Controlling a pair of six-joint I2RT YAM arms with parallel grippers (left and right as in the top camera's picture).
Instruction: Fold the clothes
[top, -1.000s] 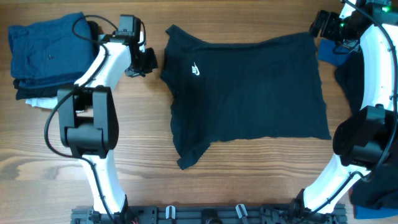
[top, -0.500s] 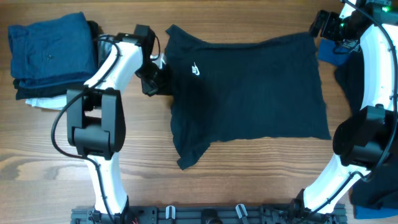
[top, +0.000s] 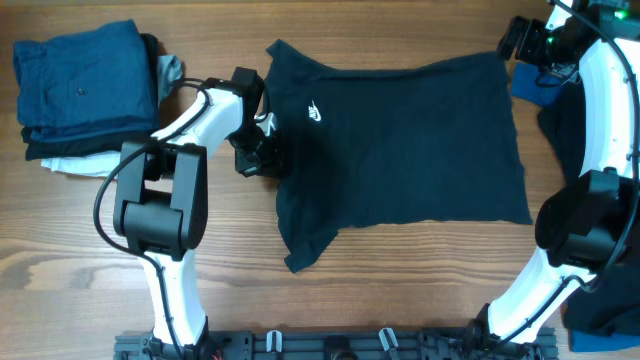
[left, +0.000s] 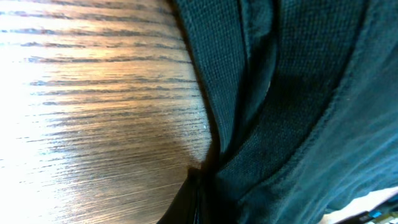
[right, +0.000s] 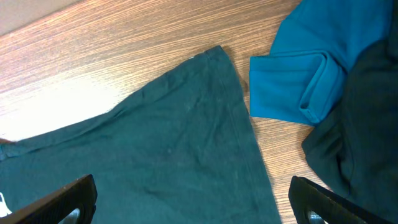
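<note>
Two grippers: left gripper (top: 265, 155) clenched tight at the left edge of the shirt (top: 400, 150), cloth between the tips not discernible; right gripper (right: 194, 208) spread wide, empty, hanging above the shirt's far right corner.
Shirt place: spread flat on the table (top: 400, 290), in the middle, between the grippers.
Shirt long axis: across the table, side to side in the overhead view.
Shirt heading: neck end and both sleeves toward the left gripper, straight hem toward the right gripper; one sleeve at the far left corner, the other jutting out at the near left corner.
Shirt edge, left wrist view: seamed edge bunched in folds against the closed tips, bare wood just beside.
Logo (top: 314, 111): small, white, on the chest near the left gripper; too small to read.
Stack (top: 80, 80): folded clothes at the table's far left corner, mid blue on top, dark below, white at the bottom; apart from the shirt.
Blue cloth (right: 292, 81): folded, just beside the shirt's far right corner.
Dark cloth (right: 354, 124): lying over the blue cloth's edge, right of the shirt.
</note>
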